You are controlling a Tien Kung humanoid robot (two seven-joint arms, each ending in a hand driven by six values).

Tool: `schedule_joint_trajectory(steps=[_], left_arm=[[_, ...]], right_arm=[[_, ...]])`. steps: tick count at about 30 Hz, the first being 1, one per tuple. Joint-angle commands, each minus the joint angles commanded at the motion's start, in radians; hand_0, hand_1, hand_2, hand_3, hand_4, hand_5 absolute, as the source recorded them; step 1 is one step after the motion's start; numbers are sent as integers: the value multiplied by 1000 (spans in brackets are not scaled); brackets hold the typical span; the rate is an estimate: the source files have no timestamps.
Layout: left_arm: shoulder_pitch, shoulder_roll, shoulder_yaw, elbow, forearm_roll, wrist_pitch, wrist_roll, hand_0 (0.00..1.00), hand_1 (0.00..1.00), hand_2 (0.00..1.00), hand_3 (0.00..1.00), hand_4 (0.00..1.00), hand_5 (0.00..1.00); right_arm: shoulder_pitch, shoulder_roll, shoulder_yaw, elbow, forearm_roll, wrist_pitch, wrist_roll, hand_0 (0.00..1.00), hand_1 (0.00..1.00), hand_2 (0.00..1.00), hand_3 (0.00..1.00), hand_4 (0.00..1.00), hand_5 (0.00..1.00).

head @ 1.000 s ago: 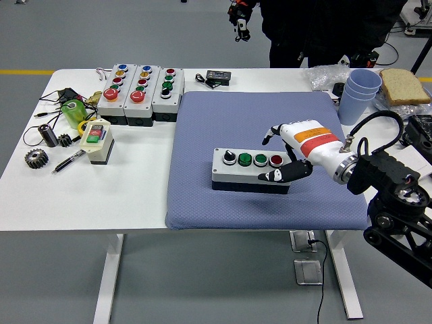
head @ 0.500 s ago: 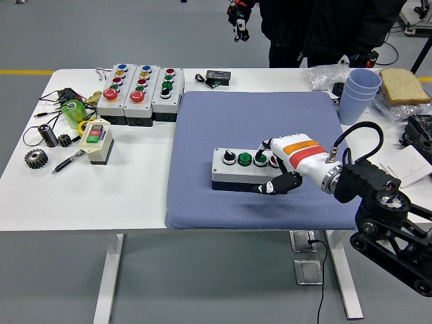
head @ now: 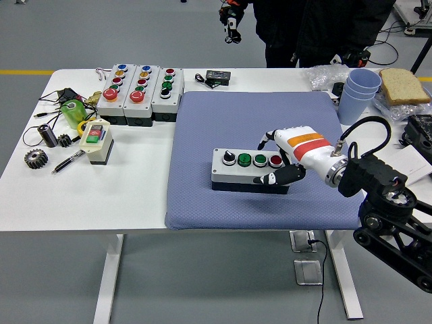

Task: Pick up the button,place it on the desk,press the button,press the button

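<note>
button box (head: pixel 246 169) sits on the blue mat (head: pixel 223 121) on the worktop (head: pixel 88 196); right hand (head: pixel 283 155) hovers at its right end, fingers loosely spread, thumb low by the front, gripping nothing

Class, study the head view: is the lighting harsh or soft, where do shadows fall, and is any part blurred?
Head view: lighting is soft and even, with no strong glare; the button box casts only a faint shadow on the blue mat along its front; the right hand beside it looks sharp, not motion-blurred; the table is bright but not washed out.
</note>
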Motion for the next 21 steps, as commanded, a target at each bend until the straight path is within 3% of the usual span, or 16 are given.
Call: schedule_joint_trajectory(steps=[2,5,6,9,11,12,16,17,21], left_arm=[[0,0,-1,0,-1,0,0,622,658,676,597,334,636],[0,1,-1,0,-1,1,0,622,658,676,597,334,636],[0,1,0,0,-2,1,0,622,658,676,597,334,636],[0,0,-5,0,3,1,1,622,658,676,597,334,636],[1,-1,-6,0,5,1,2,622,658,676,597,334,636],[2,-1,-7,0,5,1,2,622,658,676,598,334,635],[5,-3,-13,0,13,1,4,622,658,676,598,334,635],[6,-3,-14,0,14,1,4,622,657,676,599,335,636],[9,-4,-15,0,16,1,5,622,657,676,599,335,636]], right_arm=[[-2,-6,15,7,20,-21,10,102,2,162,655,996,563],[-14,-16,49,-1,125,-133,77,102,2,162,655,996,563],[-16,-17,53,-3,169,-170,93,363,233,418,756,969,560],[-29,-22,91,-29,290,-246,190,363,233,418,756,969,560],[-36,-25,115,-42,374,-261,269,363,233,418,756,969,560],[-40,-27,129,-49,420,-258,298,722,643,688,784,918,522],[-54,-33,199,-80,602,-263,376,722,643,688,784,918,522],[-59,-34,219,-95,634,-268,389,768,718,762,760,828,489],[-75,-40,281,-149,803,-284,412,768,718,762,760,828,489]])
